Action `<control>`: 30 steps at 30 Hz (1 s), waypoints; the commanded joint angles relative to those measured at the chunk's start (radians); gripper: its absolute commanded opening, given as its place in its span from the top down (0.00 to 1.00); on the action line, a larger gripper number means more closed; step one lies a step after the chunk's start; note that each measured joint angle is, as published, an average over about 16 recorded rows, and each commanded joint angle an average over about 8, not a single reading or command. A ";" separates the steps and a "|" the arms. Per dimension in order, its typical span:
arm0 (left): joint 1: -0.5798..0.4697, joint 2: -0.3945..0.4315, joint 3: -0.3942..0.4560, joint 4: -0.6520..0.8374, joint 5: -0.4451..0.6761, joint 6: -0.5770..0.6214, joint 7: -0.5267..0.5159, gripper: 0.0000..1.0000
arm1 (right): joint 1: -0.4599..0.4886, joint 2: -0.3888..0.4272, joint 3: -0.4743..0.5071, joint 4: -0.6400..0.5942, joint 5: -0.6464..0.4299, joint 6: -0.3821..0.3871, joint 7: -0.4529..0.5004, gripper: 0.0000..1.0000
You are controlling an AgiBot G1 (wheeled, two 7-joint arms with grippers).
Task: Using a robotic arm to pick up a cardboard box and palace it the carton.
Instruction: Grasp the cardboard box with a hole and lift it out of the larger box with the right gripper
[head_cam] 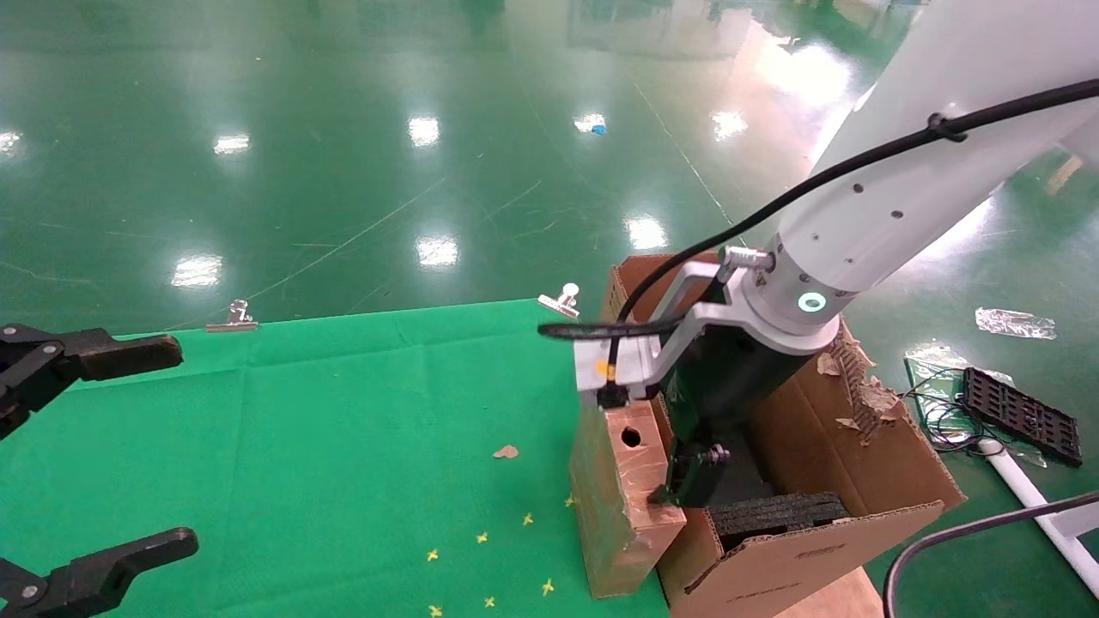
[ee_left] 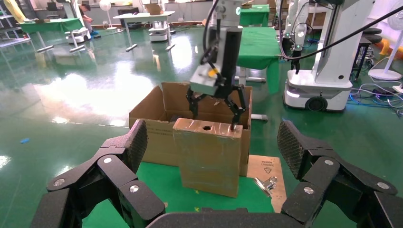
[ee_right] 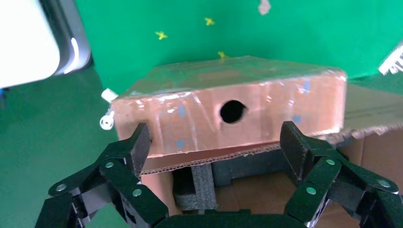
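One right claw (head_cam: 661, 468), at lower centre-right of your head view, stands spread wide over the upright cardboard box (head_cam: 620, 502) touching the carton (head_cam: 824, 524) without gripping it, so centre both fingers across its holed top before closing.

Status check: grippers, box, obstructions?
Right gripper open over the narrow brown cardboard box, not gripping. Box upright on green cloth against large brown carton. Left gripper open, parked left.
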 commanded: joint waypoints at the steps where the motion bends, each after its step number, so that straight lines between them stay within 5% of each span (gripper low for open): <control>1: 0.000 0.000 0.000 0.000 0.000 0.000 0.000 0.00 | 0.009 0.007 -0.003 0.002 0.000 0.005 0.021 0.00; 7: 0.000 0.000 0.001 0.000 0.000 0.000 0.000 0.00 | 0.015 0.021 -0.005 -0.108 0.072 -0.015 0.242 0.00; 12: 0.000 0.000 0.001 0.000 -0.001 0.000 0.000 0.00 | -0.008 0.016 -0.004 -0.271 0.156 -0.029 0.338 0.00; 28: 0.000 -0.001 0.002 0.000 -0.001 -0.001 0.001 0.00 | -0.102 -0.082 -0.083 -0.528 0.242 -0.033 0.391 0.00; 30: 0.000 -0.001 0.002 0.000 -0.002 -0.001 0.001 0.00 | -0.107 -0.094 -0.090 -0.541 0.240 -0.031 0.387 0.09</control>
